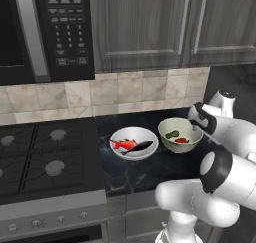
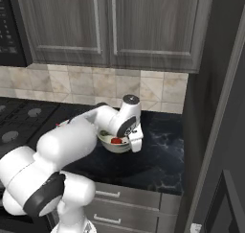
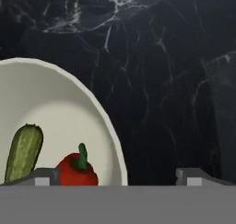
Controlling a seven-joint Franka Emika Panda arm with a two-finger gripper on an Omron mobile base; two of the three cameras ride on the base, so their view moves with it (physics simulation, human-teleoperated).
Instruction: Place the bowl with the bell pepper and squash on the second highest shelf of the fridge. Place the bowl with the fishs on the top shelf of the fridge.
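Tool wide open, holding nothing, straddling veg bowl rim. Risk: thin rim grip slips, bowl tips, pepper and squash spill onto counter.

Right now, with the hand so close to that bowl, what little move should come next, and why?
Probably lower the open hand a little and close on the bowl's rim, which runs between its fingertips. The bell pepper and squash lie inside, so the rim is the free place to grip.
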